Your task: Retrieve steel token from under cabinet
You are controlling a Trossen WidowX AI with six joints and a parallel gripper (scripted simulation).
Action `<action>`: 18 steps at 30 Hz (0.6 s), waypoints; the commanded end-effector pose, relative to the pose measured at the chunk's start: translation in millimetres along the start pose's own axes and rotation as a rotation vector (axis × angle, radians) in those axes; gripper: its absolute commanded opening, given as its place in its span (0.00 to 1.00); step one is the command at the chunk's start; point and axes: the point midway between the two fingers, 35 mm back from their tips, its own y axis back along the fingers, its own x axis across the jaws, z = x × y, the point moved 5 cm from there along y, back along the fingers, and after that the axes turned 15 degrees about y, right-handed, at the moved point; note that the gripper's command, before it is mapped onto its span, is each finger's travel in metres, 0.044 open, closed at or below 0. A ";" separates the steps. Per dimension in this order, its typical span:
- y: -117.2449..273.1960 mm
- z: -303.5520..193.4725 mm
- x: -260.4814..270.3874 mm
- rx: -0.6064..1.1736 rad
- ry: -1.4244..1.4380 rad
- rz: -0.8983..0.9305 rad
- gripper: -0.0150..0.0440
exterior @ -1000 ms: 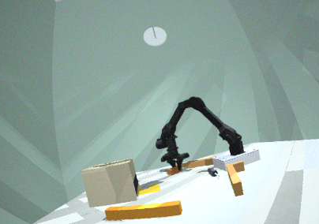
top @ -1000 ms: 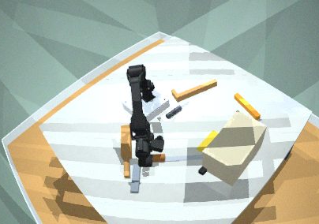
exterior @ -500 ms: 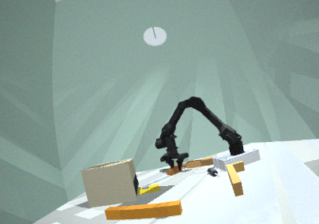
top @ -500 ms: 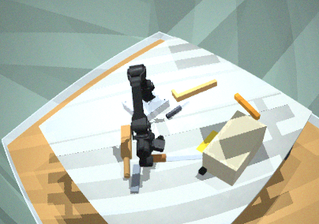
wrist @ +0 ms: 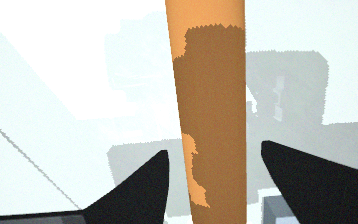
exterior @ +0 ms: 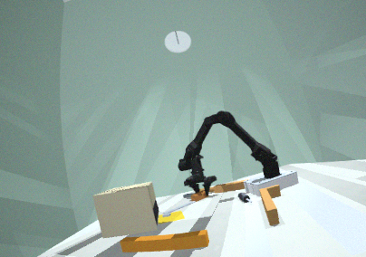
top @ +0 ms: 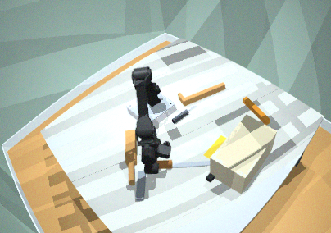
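The beige cabinet (top: 227, 164) (exterior: 124, 212) stands right in the top view, left in the exterior view. The yellow marked area (top: 215, 147) (exterior: 175, 216) lies beside it. The steel token cannot be made out in any view. A long tool with an orange-brown handle (top: 165, 164) (wrist: 215, 100) lies low at the table; its thin pale blade (top: 190, 165) (exterior: 181, 208) reaches towards the cabinet. My gripper (exterior: 203, 195) (wrist: 214, 152) is open, its fingers on either side of the handle with gaps visible in the wrist view. In the top view the arm hides the fingertips.
An orange block with a handle (top: 130, 145) and a grey bar (top: 140, 188) lie near the gripper. A dark-handled tool (top: 180, 116) (exterior: 244, 197) and an orange L-shaped piece (top: 204, 94) (exterior: 269, 208) lie near the arm's base. An orange bar (top: 256, 111) (exterior: 165, 242) lies beyond the cabinet.
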 end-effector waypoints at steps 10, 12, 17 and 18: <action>-0.9 0.5 0.0 0.000 0.001 -0.001 0.49; -0.9 0.5 0.0 0.000 0.001 -0.001 0.47; -0.9 0.5 0.0 0.000 0.001 -0.001 0.34; -0.9 0.5 0.0 0.000 0.001 -0.001 0.30</action>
